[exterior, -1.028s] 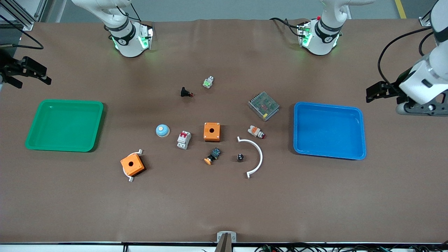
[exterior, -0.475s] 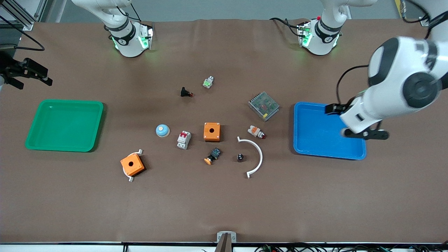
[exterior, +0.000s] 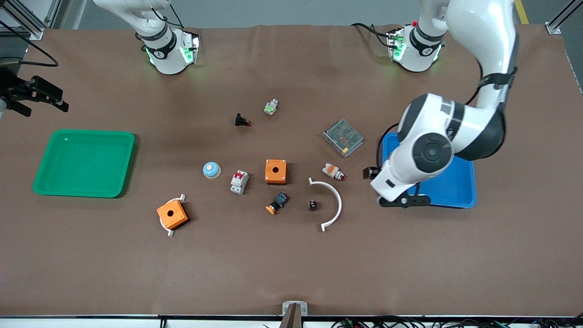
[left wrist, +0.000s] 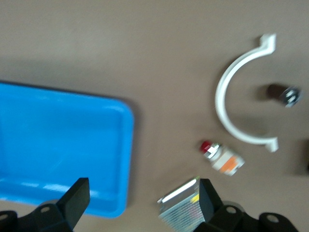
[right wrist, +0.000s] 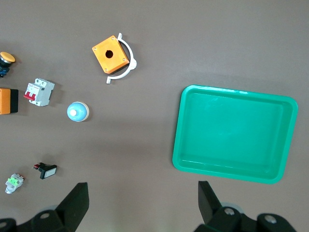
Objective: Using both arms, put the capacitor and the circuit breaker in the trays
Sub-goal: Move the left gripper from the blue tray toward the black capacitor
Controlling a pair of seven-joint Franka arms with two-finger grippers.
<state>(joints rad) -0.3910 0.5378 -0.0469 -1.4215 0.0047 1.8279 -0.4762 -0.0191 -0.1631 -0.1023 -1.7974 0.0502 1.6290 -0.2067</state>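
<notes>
The capacitor is a tiny black cylinder standing inside the curve of a white curved clip; it also shows in the left wrist view. The circuit breaker, white-grey with a red toggle, lies near the table's middle and shows in the right wrist view. My left gripper is open and empty in the air over the blue tray's edge, as its wrist view shows. My right gripper is open and empty, waiting high up behind the green tray, with its fingers spread in the right wrist view.
An orange box sits beside the breaker, and another orange box sits on a white clip. A black-and-orange pushbutton, a white-orange-red component, a mesh power supply, a blue dome and two small parts lie around.
The left arm has swung in from just right of the blue tray, across it, toward the middle. The right gripper has barely moved. No object has moved.
</notes>
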